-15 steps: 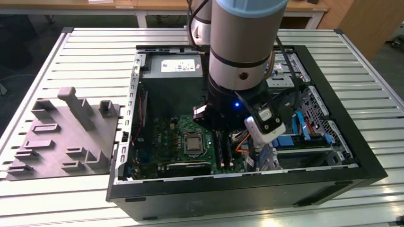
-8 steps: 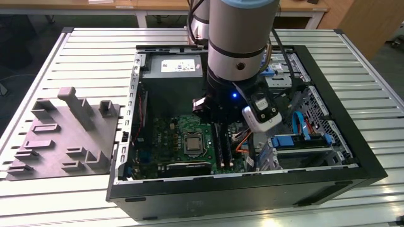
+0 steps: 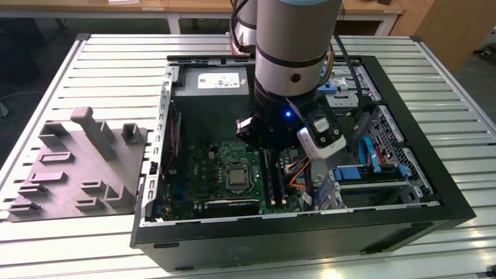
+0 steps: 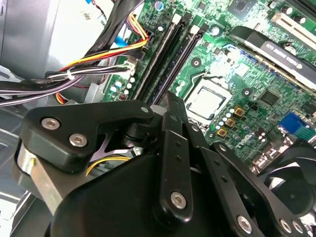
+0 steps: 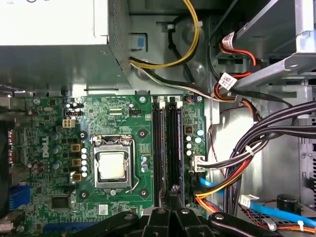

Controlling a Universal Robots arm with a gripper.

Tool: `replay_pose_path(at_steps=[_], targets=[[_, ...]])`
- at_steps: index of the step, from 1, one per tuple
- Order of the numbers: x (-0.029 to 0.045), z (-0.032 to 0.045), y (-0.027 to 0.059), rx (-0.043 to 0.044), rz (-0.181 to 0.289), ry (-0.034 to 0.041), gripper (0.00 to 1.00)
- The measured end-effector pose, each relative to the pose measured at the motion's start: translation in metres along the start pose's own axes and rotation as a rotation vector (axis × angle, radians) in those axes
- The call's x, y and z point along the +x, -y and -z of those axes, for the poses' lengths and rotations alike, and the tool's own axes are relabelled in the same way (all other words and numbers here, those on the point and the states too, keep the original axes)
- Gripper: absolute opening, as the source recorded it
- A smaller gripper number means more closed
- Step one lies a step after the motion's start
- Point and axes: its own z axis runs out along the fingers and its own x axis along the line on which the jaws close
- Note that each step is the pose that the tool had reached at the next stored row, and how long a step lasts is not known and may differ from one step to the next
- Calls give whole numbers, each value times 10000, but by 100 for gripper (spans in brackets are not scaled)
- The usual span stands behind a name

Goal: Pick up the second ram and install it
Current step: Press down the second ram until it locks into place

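**Gripper.** In both wrist views the gripper (image 5: 173,193) (image 4: 170,101) is seen low inside the open computer case (image 3: 310,235), with its fingers drawn narrow and the tips nearly together. The tips are held directly over the memory slots (image 5: 165,148).

**Task item.** The slots appear long and dark. Whether a ram module is seated in the slot under the tips, or is nipped between them, cannot be told.

**Surroundings.**
- The CPU socket (image 5: 112,165) is found just beside the slots on the green motherboard (image 5: 49,148).
- On the slots' other side, a bundle of black, red, yellow and orange cables (image 5: 256,143) is routed close past the gripper.
- Beyond the board lies the grey power supply (image 5: 54,44).

**Markings.** A white label (image 3: 220,81) is noted on the power supply, and a small tag (image 5: 226,79) on one cable; no print is recorded.

**Farther out.** In the exterior view a grey moulded fixture (image 3: 78,168) is seen on the slatted table (image 3: 434,75), to the exterior view's left of the case.
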Motion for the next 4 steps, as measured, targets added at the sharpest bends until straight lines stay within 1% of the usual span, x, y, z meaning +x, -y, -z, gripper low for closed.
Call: replay_pose_path(at_steps=[4], targets=[[0,2,0,0,0,0,10]])
